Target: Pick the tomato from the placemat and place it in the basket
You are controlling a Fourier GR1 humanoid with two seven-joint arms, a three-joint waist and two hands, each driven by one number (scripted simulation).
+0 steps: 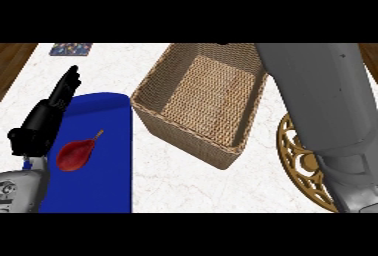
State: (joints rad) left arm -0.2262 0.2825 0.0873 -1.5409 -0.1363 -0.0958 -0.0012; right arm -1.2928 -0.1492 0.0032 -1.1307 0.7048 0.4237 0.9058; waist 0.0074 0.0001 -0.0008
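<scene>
A dark red tomato [74, 154] with a thin stem lies on the blue placemat [103, 180] at the left of the counter. My left hand [43, 122] stands just to the left of it, over the placemat's left edge, open with its fingers straight and pointing away from me, not touching the tomato. The woven basket [148, 107] sits in the middle, to the right of the placemat, with nothing showing inside it. My right forearm [325, 110] crosses the right side beside the basket; its hand is cut off at the top of the view.
A round gold openwork piece [294, 162] lies at the right, partly under my right forearm. A small patterned item [71, 49] sits at the far left corner. Wooden edges border the white marble counter [177, 185] at both far sides.
</scene>
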